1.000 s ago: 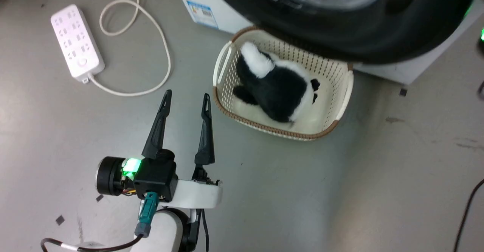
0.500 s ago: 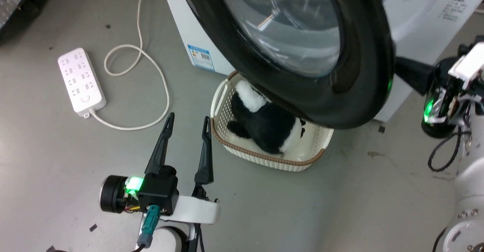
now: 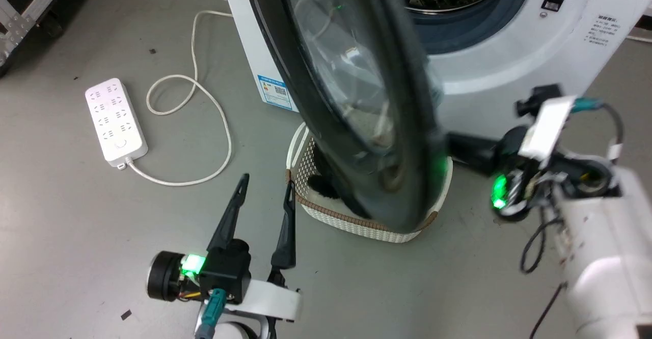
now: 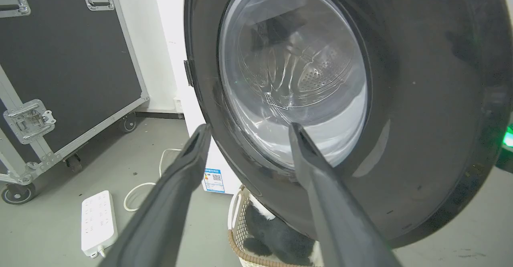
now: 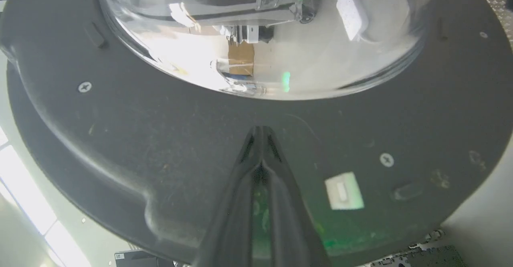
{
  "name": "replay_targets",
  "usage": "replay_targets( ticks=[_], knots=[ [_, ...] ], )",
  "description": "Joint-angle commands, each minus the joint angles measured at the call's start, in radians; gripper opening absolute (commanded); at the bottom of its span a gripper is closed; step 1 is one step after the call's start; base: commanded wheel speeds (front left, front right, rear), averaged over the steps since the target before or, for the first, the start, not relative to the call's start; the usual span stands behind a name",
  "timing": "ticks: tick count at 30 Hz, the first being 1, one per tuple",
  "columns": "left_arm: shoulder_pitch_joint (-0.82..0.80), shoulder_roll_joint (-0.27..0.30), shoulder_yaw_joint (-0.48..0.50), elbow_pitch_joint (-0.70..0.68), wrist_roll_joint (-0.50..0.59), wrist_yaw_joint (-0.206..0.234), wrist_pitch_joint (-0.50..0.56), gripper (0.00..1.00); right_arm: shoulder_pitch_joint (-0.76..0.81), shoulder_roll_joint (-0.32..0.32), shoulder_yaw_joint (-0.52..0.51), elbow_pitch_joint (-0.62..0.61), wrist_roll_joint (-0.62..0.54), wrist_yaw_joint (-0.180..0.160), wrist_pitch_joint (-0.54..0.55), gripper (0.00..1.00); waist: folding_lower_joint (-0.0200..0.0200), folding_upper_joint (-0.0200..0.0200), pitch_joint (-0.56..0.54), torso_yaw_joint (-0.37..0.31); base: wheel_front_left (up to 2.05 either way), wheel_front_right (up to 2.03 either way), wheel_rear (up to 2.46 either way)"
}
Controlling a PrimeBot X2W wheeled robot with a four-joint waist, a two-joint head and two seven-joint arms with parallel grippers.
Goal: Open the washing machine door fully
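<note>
The washing machine door point(image 3: 351, 100), glossy black with a bulging glass window, stands swung out from the white washing machine point(image 3: 514, 59) and is almost edge-on in the head view. My right gripper point(image 3: 452, 145) reaches in from the right behind the door. In the right wrist view this gripper point(image 5: 260, 130) is shut, its tips against the door's point(image 5: 160, 138) black inner face just below the glass bowl. My left gripper point(image 3: 267, 182) hangs open above the floor, left of the door, holding nothing. In the left wrist view it point(image 4: 249, 126) faces the door's point(image 4: 421, 98) outer side.
A cream basket point(image 3: 356, 223) with a black-and-white plush toy point(image 3: 321, 186) sits on the floor under the door. A white power strip point(image 3: 116, 122) and its cable point(image 3: 214, 125) lie to the left. A black wheeled flight case point(image 4: 60, 58) stands beside the washer.
The head camera has tilted up. The door has swung further out, from face-on to nearly edge-on. My right gripper has come into view and followed the door leftward. The left gripper stays open.
</note>
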Motion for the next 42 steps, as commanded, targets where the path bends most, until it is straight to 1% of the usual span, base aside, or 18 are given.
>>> replay_targets(
  ticks=[1, 4, 7, 9, 11, 12, 13, 17, 18, 19, 24, 26, 28, 31, 33, 35, 40, 42],
  knots=[
    [0.015, 0.002, -0.005, 0.006, -0.006, -0.005, -0.005, 1.00, 0.040, 0.009, 0.041, -0.016, 0.031, 0.001, -0.007, 0.00, 0.0001, 0.0000, -0.003, 0.000, 0.00, 0.00, 0.00],
    [0.021, 0.001, -0.009, 0.015, -0.009, -0.011, -0.005, 1.00, 0.105, 0.009, 0.181, -0.079, 0.126, 0.001, -0.048, 0.00, 0.0001, 0.0000, -0.009, -0.001, 0.00, 0.00, 0.00],
    [0.025, 0.001, -0.009, 0.020, -0.014, -0.013, -0.005, 1.00, 0.157, 0.009, 0.294, -0.136, 0.191, 0.001, -0.105, 0.00, 0.0001, 0.0000, -0.011, -0.004, 0.00, 0.00, 0.00],
    [0.027, 0.001, -0.008, 0.022, -0.017, -0.013, -0.005, 1.00, 0.179, 0.009, 0.345, -0.165, 0.213, 0.001, -0.144, 0.00, 0.0001, 0.0000, -0.012, -0.007, 0.00, 0.00, 0.00],
    [0.027, 0.001, -0.007, 0.023, -0.019, -0.013, -0.005, 1.00, 0.191, 0.009, 0.370, -0.185, 0.215, 0.001, -0.190, 0.00, 0.0001, 0.0000, -0.013, -0.009, 0.00, 0.00, 0.00],
    [0.028, 0.001, -0.006, 0.024, -0.020, -0.012, -0.005, 1.00, 0.197, 0.009, 0.374, -0.190, 0.211, 0.001, -0.212, 0.74, 0.0001, 0.0000, -0.017, -0.011, 0.00, 0.00, 0.00],
    [0.029, 0.001, -0.003, 0.025, -0.020, -0.011, -0.005, 1.00, 0.202, 0.009, 0.375, -0.194, 0.207, 0.001, -0.226, 1.00, 0.0001, 0.0000, -0.022, -0.015, 0.00, 0.00, 0.00],
    [0.035, 0.001, 0.022, 0.020, -0.025, -0.007, -0.005, 1.00, 0.221, -0.011, 0.336, -0.246, 0.170, 0.001, -0.330, 1.00, 0.0001, 0.0000, -0.045, -0.036, 0.00, 0.00, 0.00],
    [0.040, 0.001, 0.040, 0.017, -0.031, -0.010, -0.005, 1.00, 0.234, -0.039, 0.307, -0.307, 0.120, 0.001, -0.425, 1.00, 0.0001, 0.0000, -0.059, -0.052, 0.00, 0.00, 0.00],
    [0.042, 0.001, 0.050, 0.016, -0.036, -0.014, -0.005, 1.00, 0.245, -0.060, 0.301, -0.348, 0.073, 0.001, -0.482, 1.00, 0.0001, 0.0000, -0.064, -0.059, 0.00, 0.00, 0.00],
    [0.053, 0.006, 0.112, 0.011, -0.060, -0.033, -0.005, 1.00, 0.344, -0.179, 0.319, -0.579, -0.207, 0.001, -0.793, 1.00, 0.0001, 0.0000, -0.104, -0.102, 0.00, 0.00, 0.00],
    [0.067, 0.013, 0.141, 0.006, -0.066, -0.041, -0.005, 1.00, 0.389, -0.206, 0.321, -0.626, -0.306, 0.001, -0.924, 1.00, 0.0001, 0.0000, -0.123, -0.127, 0.00, 0.00, 0.00],
    [0.085, 0.020, 0.167, -0.001, -0.071, -0.049, -0.005, 1.00, 0.429, -0.251, 0.356, -0.664, -0.447, 0.001, -1.034, 1.00, 0.0001, 0.0000, -0.136, -0.151, 0.00, 0.00, 0.00],
    [0.111, 0.027, 0.187, -0.004, -0.066, -0.064, -0.005, 1.00, 0.496, -0.285, 0.352, -0.674, -0.626, 0.001, -1.185, 1.00, 0.0001, 0.0000, -0.163, -0.177, 0.00, 0.00, 0.00],
    [0.125, 0.029, 0.191, -0.002, -0.060, -0.075, -0.005, 1.00, 0.551, -0.270, 0.315, -0.671, -0.715, 0.001, -1.253, 1.00, 0.0001, 0.0000, -0.176, -0.191, 0.00, 0.00, 0.00],
    [0.141, 0.028, 0.194, -0.004, -0.055, -0.078, -0.005, 1.00, 0.601, -0.251, 0.281, -0.688, -0.825, 0.001, -1.291, 1.00, 0.0001, 0.0000, -0.184, -0.206, 0.00, 0.00, 0.00],
    [0.170, 0.024, 0.196, -0.002, -0.049, -0.090, -0.005, 1.00, 0.731, -0.158, 0.189, -0.780, -1.051, 0.001, -1.321, 1.00, 0.0001, 0.0000, -0.192, -0.229, 0.00, 0.00, 0.00],
    [0.174, 0.022, 0.197, 0.001, -0.048, -0.097, -0.005, 1.00, 0.782, -0.119, 0.163, -0.825, -1.111, 0.001, -1.323, 1.00, 0.0001, 0.0000, -0.193, -0.234, 0.00, 0.00, 0.00]
  ],
)
